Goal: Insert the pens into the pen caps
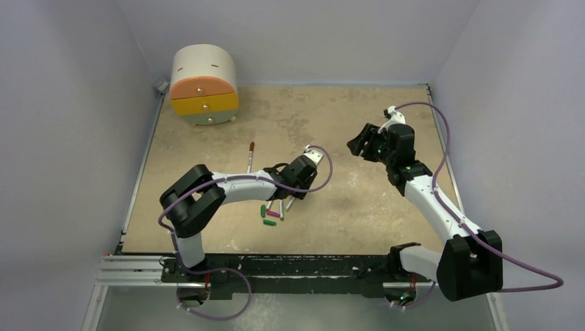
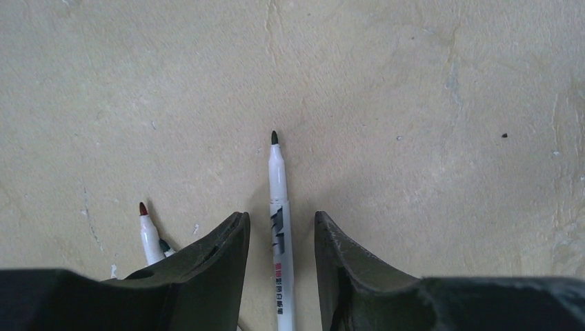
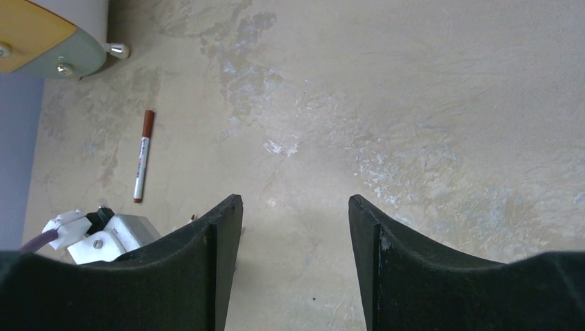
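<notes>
1. Table [image 1: 386,124]: one, with a beige, mottled top. Every item below rests on it.

2. Arms: two. The left arm [image 1: 234,185] reaches inward to the middle of the table. The right arm [image 1: 431,200] is raised over the right half.

3. Drawer unit [image 1: 203,86]: one, with a rounded top, in the far left corner.

4. Grippers: two.
 - Left gripper [image 2: 280,215]: jaws released and lowered close to the table, straddling one pen with a gap on each side. Nothing is grasped.
 - Right gripper [image 3: 295,200]: jaws spread wide over bare table. Nothing is between them.

5. Pens: four.
 - Green-tipped pen [image 2: 281,241]: uncapped, lying flat between the left gripper's fingers [image 2: 224,252], tip pointing away from the wrist.
 - Red-tipped pen [image 2: 147,238]: uncapped, just beside and outside the same gripper.
 - Third pen [image 2: 165,246]: only a dark tip shows (the rest is hidden behind the finger).
 - Capped pen [image 1: 250,157]: lies alone, well apart from the others, toward the drawer unit.

6. Caps: four.
 - Dark red cap [image 3: 147,124]: seated on the capped pen.
 - Green cap [image 1: 263,210], second green cap [image 1: 269,222] and magenta cap [image 1: 273,214]: loose, clustered near the left gripper on its near side.
</notes>
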You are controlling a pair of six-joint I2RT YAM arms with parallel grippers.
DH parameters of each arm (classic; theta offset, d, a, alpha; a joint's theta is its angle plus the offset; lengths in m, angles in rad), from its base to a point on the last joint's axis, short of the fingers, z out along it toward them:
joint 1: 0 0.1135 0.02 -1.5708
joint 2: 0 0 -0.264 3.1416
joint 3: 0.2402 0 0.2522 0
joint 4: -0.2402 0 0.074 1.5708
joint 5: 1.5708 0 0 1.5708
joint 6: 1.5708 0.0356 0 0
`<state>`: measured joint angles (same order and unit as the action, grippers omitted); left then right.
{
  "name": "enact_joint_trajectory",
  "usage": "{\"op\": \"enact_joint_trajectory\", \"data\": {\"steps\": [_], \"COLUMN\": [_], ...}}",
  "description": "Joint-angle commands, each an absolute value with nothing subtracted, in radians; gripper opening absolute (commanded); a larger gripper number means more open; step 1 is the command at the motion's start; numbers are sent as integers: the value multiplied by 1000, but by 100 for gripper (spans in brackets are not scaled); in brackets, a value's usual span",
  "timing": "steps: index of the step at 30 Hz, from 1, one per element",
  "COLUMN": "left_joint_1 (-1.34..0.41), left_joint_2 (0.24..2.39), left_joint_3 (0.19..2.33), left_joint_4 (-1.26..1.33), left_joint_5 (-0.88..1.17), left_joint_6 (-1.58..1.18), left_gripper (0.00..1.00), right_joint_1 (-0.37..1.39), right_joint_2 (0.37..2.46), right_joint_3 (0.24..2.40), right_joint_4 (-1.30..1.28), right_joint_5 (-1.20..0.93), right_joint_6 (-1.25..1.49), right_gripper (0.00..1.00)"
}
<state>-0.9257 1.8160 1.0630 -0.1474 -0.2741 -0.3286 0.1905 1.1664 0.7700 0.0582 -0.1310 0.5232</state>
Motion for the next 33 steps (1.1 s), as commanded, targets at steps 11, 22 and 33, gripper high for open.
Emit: {"op": "enact_joint_trajectory", "data": {"steps": [11, 22, 33], "left_joint_1": [-952, -952, -916], "left_joint_2": [1789, 1707, 1296], "left_joint_3": [970, 953, 909], "left_joint_4": [-131, -92, 42], "left_joint_5": [-285, -310, -430], "left_joint_6": [-359, -349, -250], "left_gripper": [20, 0, 0], "right_joint_1": [193, 193, 213], "right_joint_2": [1173, 1163, 1188], "right_joint_3": [778, 777, 715], "right_joint_4": [102, 103, 201], "right_joint_5": [-168, -193, -323], "right_joint_6": [509, 501, 423], "right_gripper": [59, 59, 47]}}
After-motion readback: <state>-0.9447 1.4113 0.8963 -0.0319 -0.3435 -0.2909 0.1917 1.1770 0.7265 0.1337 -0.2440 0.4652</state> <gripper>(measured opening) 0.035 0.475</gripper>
